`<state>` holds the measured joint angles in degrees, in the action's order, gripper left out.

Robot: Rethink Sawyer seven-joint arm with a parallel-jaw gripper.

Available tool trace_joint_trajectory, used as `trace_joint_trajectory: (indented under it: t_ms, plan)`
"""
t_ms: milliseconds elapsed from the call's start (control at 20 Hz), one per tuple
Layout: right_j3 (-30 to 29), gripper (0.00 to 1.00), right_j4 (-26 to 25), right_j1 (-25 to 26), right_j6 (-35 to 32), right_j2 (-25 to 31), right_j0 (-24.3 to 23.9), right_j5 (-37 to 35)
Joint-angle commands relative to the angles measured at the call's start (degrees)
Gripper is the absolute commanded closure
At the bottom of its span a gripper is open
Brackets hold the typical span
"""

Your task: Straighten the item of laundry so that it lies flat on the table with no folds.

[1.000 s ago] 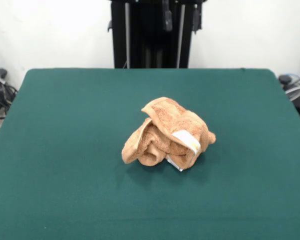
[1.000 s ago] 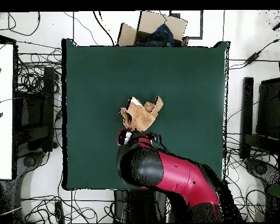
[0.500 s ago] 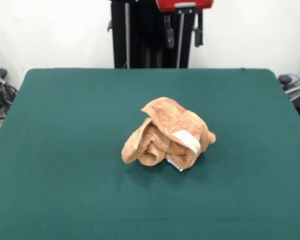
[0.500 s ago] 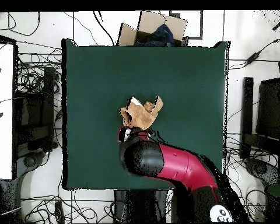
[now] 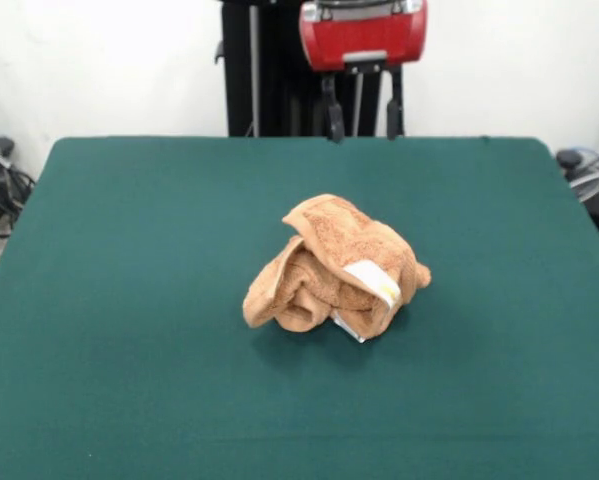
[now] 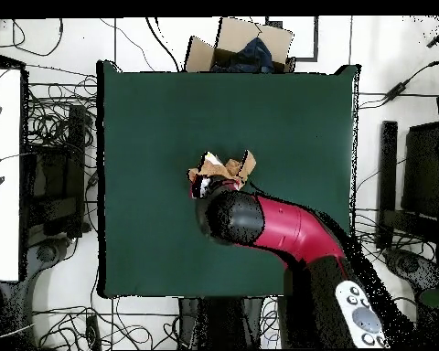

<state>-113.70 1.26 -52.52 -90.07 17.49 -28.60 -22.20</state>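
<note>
The towel point(image 5: 334, 268) sits bunched in a rounded heap near the middle of the desk point(image 5: 129, 300), well clear of all four edges and corners. It is tan-orange terry cloth with a nubby looped pile, rolled and folded over itself in several thick lobes; one flap arches over the top of the heap, and another lobe bulges out toward the front view's lower left. A white rectangular label point(image 5: 371, 284) with yellow print lies on the heap's side facing the camera, and a second pale corner shows just beneath it at the base. In the overhead view only the towel's far rim point(image 6: 225, 167) shows, since the red arm point(image 6: 278, 228) covers the rest.

The desk is a large rectangle covered in dark green, matte, felt-like cloth, flat and smooth around the heap.

The hand point(image 5: 359, 118) hangs high above the towel, under a red housing, with its two dark fingers point(image 5: 331, 115) standing apart and nothing between them; it is well apart from the towel.

Beyond the desk's far edge in the overhead view, an open cardboard box point(image 6: 246, 41) on the floor holds dark blue cloth.
</note>
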Motion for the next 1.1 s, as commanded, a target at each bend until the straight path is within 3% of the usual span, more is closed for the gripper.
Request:
trace_joint_trajectory:
  t_ms: [50,650,1100]
  plan:
    - [7.67,0.00,-2.73,4.05,-0.30,2.01,0.59,-9.30]
    - [16.68,0.00,-4.54,4.03,-0.86,-0.99,0.86,-17.63]
    - [19.35,0.00,-7.47,5.40,0.37,-1.37,-1.31,-15.56]
